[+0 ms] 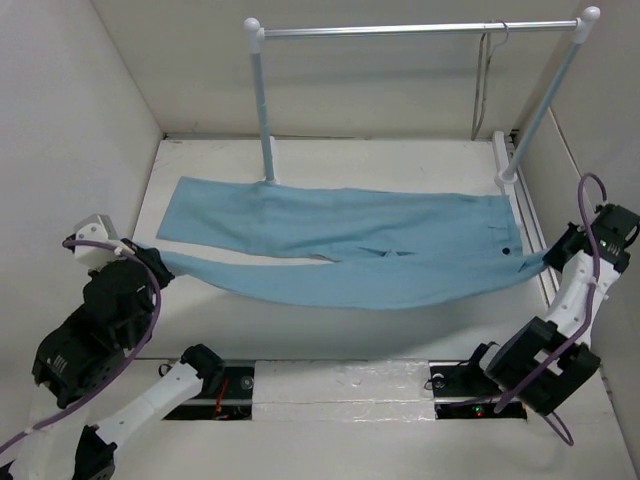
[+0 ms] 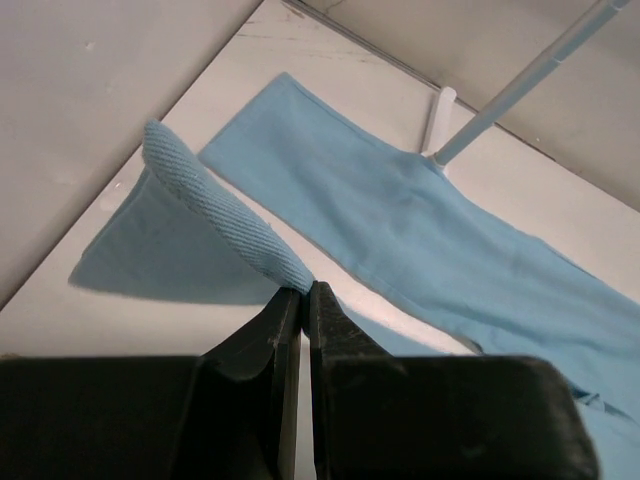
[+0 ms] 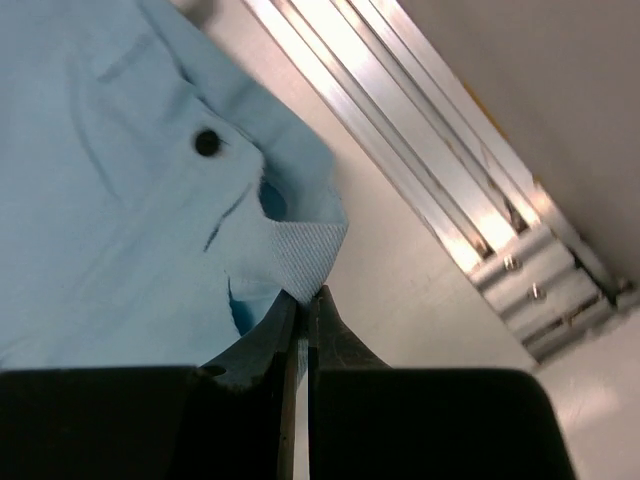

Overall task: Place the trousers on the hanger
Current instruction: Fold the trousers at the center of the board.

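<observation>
Left: the left arm (image 1: 100, 330) has its jaws pressed together on the hem corner of the near leg of the light sky-blue soft fabric trousers (image 1: 340, 245). The garment lies lengthwise across the white table (image 1: 400, 160), its near edge drawn into a shallow sag between the two grips. Centre: the white-posted rack with silver bar (image 1: 410, 31) stands at the far side, its left foot at the far edge of the cloth. The thin grey metal wire hanger (image 1: 485, 85) hangs from the bar's right end, well apart from the trousers. Right: the right arm (image 1: 560, 330) has its jaws clamped on the waistband corner, near the dark button (image 3: 207, 142). Both holds take only a small corner of cloth, so slipping is the likely fault. The lift probably goes best with both arms rising together, keeping the span evenly taut before carrying it toward the hanger.
</observation>
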Controlling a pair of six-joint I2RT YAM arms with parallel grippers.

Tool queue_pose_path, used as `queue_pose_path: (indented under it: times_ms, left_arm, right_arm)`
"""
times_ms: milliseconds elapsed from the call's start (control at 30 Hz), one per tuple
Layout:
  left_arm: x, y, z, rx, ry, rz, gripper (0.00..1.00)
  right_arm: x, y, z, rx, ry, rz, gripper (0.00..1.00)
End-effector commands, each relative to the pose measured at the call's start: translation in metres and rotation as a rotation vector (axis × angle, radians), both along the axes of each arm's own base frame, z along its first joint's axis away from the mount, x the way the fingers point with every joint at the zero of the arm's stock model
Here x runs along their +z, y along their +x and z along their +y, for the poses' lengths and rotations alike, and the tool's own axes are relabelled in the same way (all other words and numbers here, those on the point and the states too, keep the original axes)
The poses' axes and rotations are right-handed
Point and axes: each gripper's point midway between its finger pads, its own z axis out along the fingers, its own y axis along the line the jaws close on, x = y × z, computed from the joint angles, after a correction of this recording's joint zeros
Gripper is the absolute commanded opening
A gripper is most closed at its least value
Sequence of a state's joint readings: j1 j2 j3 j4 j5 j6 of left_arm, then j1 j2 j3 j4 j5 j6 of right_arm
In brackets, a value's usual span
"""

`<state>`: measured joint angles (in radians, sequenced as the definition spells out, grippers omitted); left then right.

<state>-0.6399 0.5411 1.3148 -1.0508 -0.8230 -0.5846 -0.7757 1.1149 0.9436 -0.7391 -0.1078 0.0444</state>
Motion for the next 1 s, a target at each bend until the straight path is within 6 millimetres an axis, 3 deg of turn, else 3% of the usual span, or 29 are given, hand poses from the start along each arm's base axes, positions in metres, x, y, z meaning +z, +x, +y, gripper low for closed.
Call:
queue_pose_path:
  times_ms: [0, 33, 67, 100, 133, 167, 267, 300, 467, 600, 633, 733, 833, 933, 967]
  left_arm:
    - [-0.004, 0.020, -0.002, 0.095, 0.006, -0.012, 0.00]
    - [-0.006, 0.025, -0.004, 0.098, 0.005, -0.027, 0.00]
    - [-0.011, 0.038, -0.010, 0.120, 0.017, -0.030, 0.00]
    - [-0.011, 0.039, -0.011, 0.123, 0.005, -0.035, 0.00]
    - [-0.013, 0.043, -0.013, 0.141, 0.007, -0.023, 0.00]
    - [-0.016, 0.046, -0.013, 0.159, 0.023, -0.001, 0.00]
    - [-0.035, 0.065, -0.021, 0.214, 0.099, 0.074, 0.00]
    - [-0.038, 0.067, -0.021, 0.227, 0.108, 0.079, 0.00]
    - [-0.072, 0.093, -0.025, 0.278, 0.157, 0.148, 0.00]
    - [-0.105, 0.126, 0.001, 0.294, 0.093, 0.272, 0.00]
    - [-0.105, 0.129, 0.026, 0.357, 0.067, 0.274, 0.00]
    - [-0.093, 0.151, 0.051, 0.379, 0.039, 0.229, 0.00]
    - [-0.088, 0.177, 0.058, 0.401, 0.056, 0.237, 0.00]
    - [-0.094, 0.208, 0.061, 0.416, 0.070, 0.255, 0.00]
    - [-0.105, 0.223, 0.061, 0.413, 0.081, 0.286, 0.00]
  right_arm:
    - [0.060, 0.044, -0.017, 0.068, -0.160, -0.092, 0.00]
    - [0.059, 0.058, -0.016, 0.091, -0.154, -0.099, 0.00]
    - [0.077, 0.089, -0.009, 0.143, -0.162, -0.147, 0.00]
    - [0.077, 0.090, -0.008, 0.143, -0.162, -0.148, 0.00]
    - [0.067, 0.102, -0.009, 0.152, -0.140, -0.118, 0.00]
    - [0.077, 0.119, -0.005, 0.181, -0.148, -0.135, 0.00]
    - [0.064, 0.148, -0.004, 0.219, -0.125, -0.100, 0.00]
    - [0.069, 0.161, 0.000, 0.238, -0.131, -0.114, 0.00]
    - [0.056, 0.197, -0.003, 0.266, -0.117, -0.139, 0.00]
    - [0.040, 0.219, -0.006, 0.287, -0.090, -0.117, 0.00]
    - [0.043, 0.224, -0.008, 0.288, -0.097, -0.126, 0.00]
    - [0.037, 0.233, -0.012, 0.294, -0.097, -0.128, 0.00]
    - [0.032, 0.245, -0.013, 0.303, -0.087, -0.151, 0.00]
    - [0.032, 0.257, -0.015, 0.312, -0.082, -0.169, 0.00]
    - [0.024, 0.261, -0.016, 0.313, -0.071, -0.160, 0.00]
